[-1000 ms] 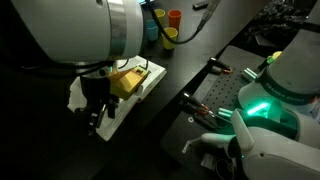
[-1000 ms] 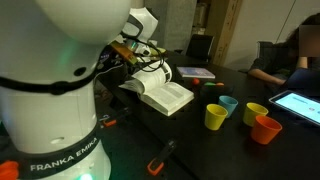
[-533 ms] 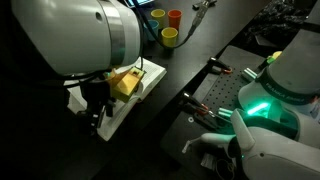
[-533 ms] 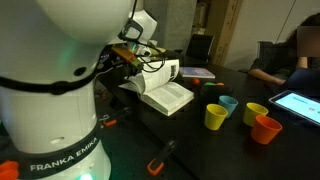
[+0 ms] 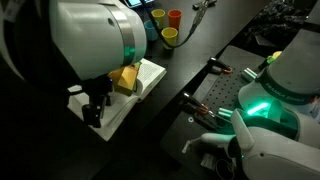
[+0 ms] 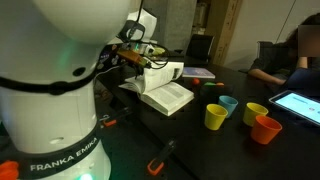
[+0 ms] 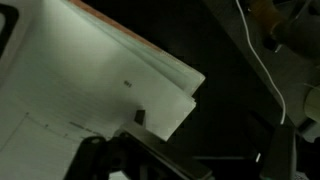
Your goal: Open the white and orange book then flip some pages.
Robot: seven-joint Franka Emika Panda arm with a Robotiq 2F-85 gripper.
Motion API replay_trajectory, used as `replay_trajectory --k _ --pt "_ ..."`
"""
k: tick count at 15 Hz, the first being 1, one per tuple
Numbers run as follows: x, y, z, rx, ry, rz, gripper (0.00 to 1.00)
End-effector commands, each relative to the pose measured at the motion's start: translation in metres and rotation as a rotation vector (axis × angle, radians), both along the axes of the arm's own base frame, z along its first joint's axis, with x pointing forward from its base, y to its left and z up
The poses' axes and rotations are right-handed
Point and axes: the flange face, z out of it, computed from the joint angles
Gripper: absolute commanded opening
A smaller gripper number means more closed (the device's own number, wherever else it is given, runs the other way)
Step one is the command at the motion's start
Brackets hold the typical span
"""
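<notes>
The white and orange book lies open on the dark table in both exterior views [image 5: 143, 75] [image 6: 170, 98]. An orange part of my hand shows under the arm. A stack of white pages [image 6: 166, 72] stands raised from the far half of the book, next to my gripper [image 6: 138, 58]. In an exterior view my gripper [image 5: 95, 108] is at the book's near end, visible below the arm. The wrist view shows the pages [image 7: 90, 70] with an orange edge and one loose page corner close to my dark fingers [image 7: 150, 160]. The jaws are open.
Several cups stand beyond the book: yellow [image 6: 216, 117], blue [image 6: 229, 104], orange [image 6: 266, 130], also seen as yellow [image 5: 169, 36] and orange [image 5: 175, 17]. A thin book [image 6: 195, 72] lies behind. A person with a tablet [image 6: 297, 105] sits at the table. My own robot base [image 5: 270, 95] stands nearby.
The raised stack of pages has come up higher and wider next to the gripper. The arm has shifted over the book, hiding more of it.
</notes>
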Motion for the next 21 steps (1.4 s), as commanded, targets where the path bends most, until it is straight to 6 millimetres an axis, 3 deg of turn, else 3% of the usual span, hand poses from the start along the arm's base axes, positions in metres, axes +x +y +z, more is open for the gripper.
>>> replay_trajectory --k 1,5,9,18,21 --pt "-0.001 -0.01 -0.012 -0.081 -0.092 -0.005 1.0" --pt "0.001 -0.036 -0.03 -0.188 -0.145 -0.017 1.0" --pt "0.016 -0.056 -0.028 -0.285 -0.154 -0.051 1.0" --pt "0.032 -0.056 0.026 -0.282 0.096 -0.181 1.0" --pt "0.033 -0.056 0.034 -0.274 0.126 -0.21 1.0"
